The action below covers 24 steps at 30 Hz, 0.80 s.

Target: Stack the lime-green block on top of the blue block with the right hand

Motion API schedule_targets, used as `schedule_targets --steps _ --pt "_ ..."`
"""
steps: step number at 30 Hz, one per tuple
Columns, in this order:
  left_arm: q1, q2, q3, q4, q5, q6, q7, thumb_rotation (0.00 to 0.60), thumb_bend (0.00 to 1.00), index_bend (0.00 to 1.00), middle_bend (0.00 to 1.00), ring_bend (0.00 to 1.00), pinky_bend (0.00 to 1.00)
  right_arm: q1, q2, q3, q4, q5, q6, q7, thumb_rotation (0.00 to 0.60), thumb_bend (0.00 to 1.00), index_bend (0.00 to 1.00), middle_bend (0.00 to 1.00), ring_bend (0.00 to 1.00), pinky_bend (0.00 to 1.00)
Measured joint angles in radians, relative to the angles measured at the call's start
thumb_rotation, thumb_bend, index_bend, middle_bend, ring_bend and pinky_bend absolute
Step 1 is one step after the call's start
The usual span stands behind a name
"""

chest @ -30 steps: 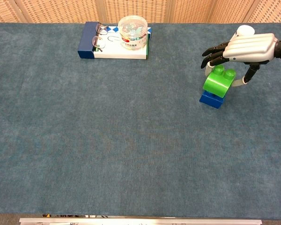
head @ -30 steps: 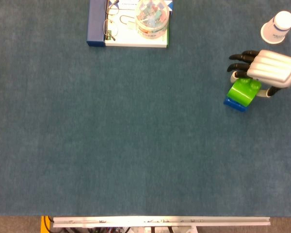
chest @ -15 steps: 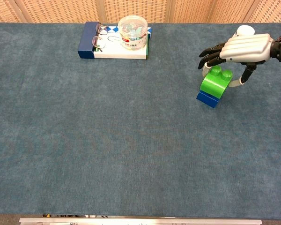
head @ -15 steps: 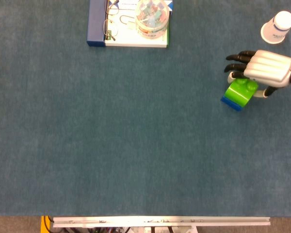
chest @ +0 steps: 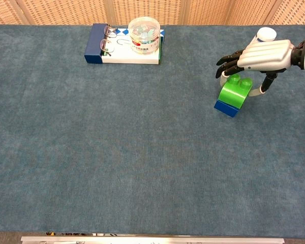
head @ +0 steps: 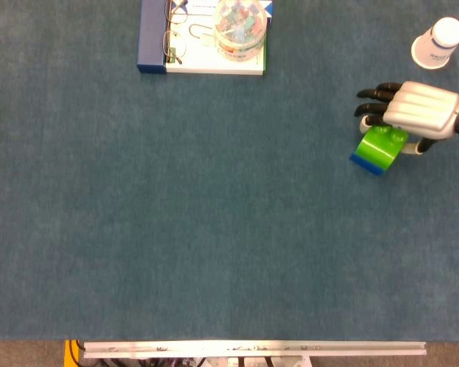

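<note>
Since 1 s ago the lime-green block [chest: 235,90] w/ the blue block [chest: 226,108] under it has shifted slightly toward the far edge, and the right hand [chest: 262,53] has stayed about level. Green block sits on top of the blue one, tilted, at the right side of the blue-carpeted surface [chest: 142,152]. The hand is just above the green block, its dark fingers [chest: 229,58] spread over it; thumb beside the block's right side. Cannot tell if fingers actually grip it. Far left-centre: a box [chest: 123,51] w/ glasses [chest: 108,39] and a clear tub [chest: 143,31]. White bottle [head: 437,43] far right.
</note>
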Motion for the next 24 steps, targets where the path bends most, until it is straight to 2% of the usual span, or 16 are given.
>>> schedule_targets --steps 20,22,24 --pt "0.012 0.006 0.002 -0.006 0.003 0.010 -0.009 0.600 0.20 0.39 0.36 0.27 0.42 -0.002 -0.010 -0.014 -0.013 0.005 -0.034 -0.043 0.600 0.27 0.55 0.20 0.00 0.16" --pt "0.013 0.006 0.002 -0.007 0.004 0.012 -0.009 0.600 0.20 0.38 0.36 0.27 0.42 -0.002 -0.008 -0.013 -0.015 0.008 -0.035 -0.053 0.600 0.21 0.46 0.19 0.00 0.16" --pt "0.014 0.008 0.003 -0.010 0.006 0.015 -0.008 0.600 0.20 0.38 0.36 0.27 0.42 -0.002 -0.005 -0.010 -0.019 0.011 -0.037 -0.063 0.600 0.14 0.32 0.18 0.00 0.16"
